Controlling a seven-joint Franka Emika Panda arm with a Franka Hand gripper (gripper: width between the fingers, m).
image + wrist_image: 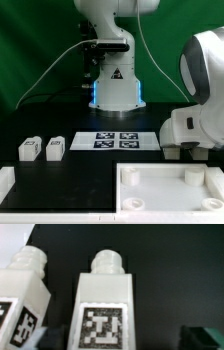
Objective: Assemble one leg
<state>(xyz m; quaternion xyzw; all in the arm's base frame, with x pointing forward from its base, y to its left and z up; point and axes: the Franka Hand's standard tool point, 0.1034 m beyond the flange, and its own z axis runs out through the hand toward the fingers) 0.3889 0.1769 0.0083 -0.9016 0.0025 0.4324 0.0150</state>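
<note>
A: Where is the leg point(28, 149)?

B: Lies near the table edge at the exterior view's left, about midway between back and front. Has a second leg point(54, 148) just beside it, toward the table's middle, with a narrow gap between. Both lying flat, white, each with a dark tag on the top face.

A: And up close?

B: Another pair fills the wrist view, side by side and apart. Shows a ribbed, rounded tip point(106, 261) at one end and a black-and-white tag point(103, 326) on the flat face.

A: Claw point(187, 152)?

B: Hangs over the table toward the edge at the exterior view's right, just behind the panel point(160, 195), over another pair of legs, with one between its fingers. Holds nothing visible. Spread; fingers dark and small in the exterior view, and only blurred dark shapes at the wrist view's rim.

A: Rest of the table?

B: Marker board point(118, 140) flat in the middle, toward the back edge, in front of the base point(115, 90). Panel along the front edge, toward the front corner at the exterior view's right.
</note>
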